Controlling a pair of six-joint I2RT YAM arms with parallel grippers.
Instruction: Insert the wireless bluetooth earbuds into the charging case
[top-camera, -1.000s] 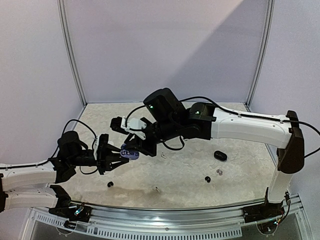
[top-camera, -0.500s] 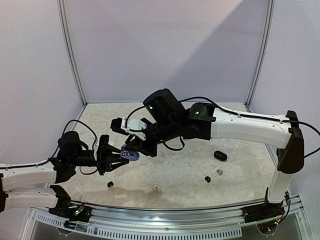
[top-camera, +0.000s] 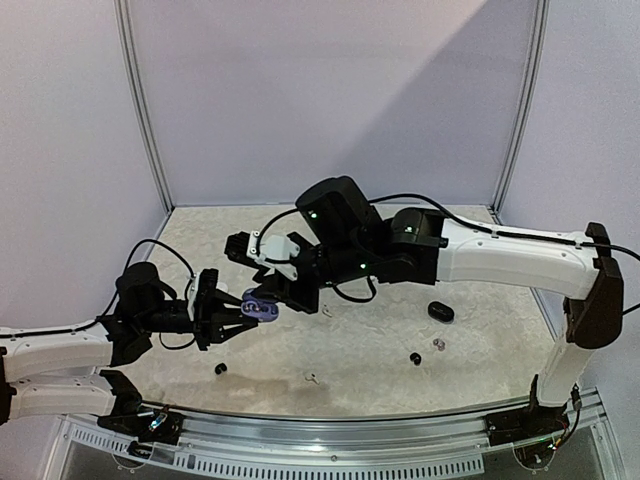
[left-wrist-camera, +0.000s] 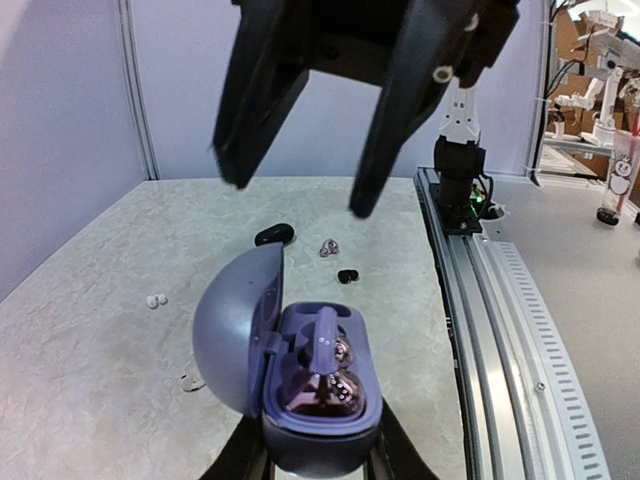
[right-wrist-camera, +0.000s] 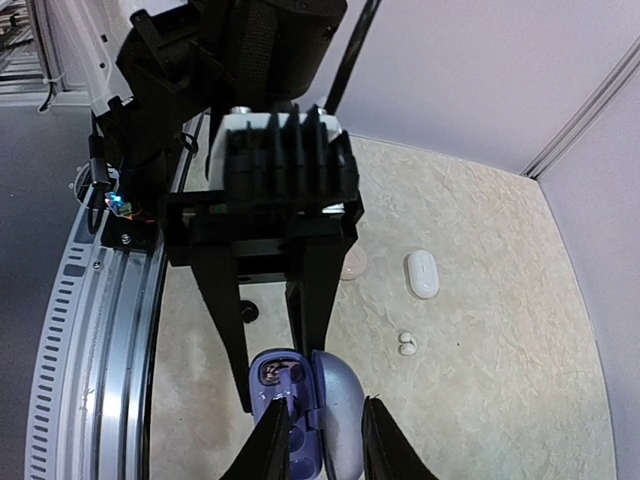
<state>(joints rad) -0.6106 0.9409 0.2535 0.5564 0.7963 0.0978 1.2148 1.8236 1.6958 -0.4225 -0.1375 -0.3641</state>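
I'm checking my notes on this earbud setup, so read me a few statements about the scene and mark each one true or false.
1. The left hand holds a purple case with its lid open. True.
2. The right hand is gripping a white earbud. False: its fingers stand apart above the purple case with nothing between them.
3. A black case lies on the table. True.
4. The purple case has no earbud in it. False: one earbud with a purple stem sits inside.
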